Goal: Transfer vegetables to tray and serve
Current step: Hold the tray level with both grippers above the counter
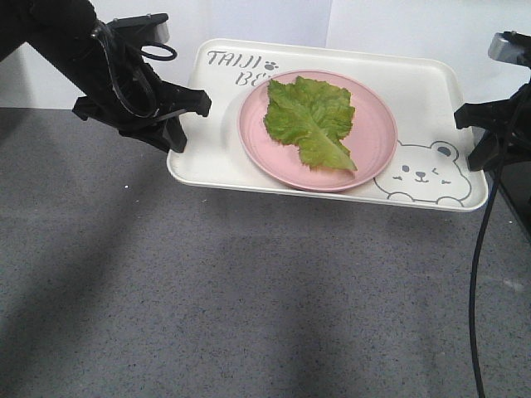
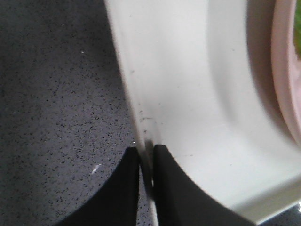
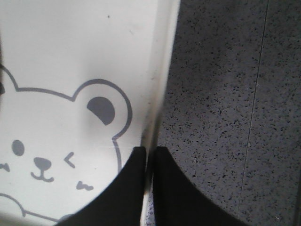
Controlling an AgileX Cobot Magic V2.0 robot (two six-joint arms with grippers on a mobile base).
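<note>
My left end effector [image 2: 146, 155] and right end effector [image 3: 150, 155] each clamp an opposite short rim of the tray [image 1: 224, 162], keeping it level for serving; the lettuce [image 1: 311, 118] lies on the pink plate [image 1: 373, 149] at its centre.

So the right gripper [image 3: 149, 155] has its two black fingers pinched right onto the raised rim of the cream-white tray [image 3: 70, 47], one finger on the tray's inner side and the other on the outside over the table. Just left of that pinch point on the tray floor you get the winking bear drawing [image 3: 51, 155] in grey, its ear closest to the rim. Off the rim's right side is the dark grey speckled tabletop [image 3: 225, 117].
</note>
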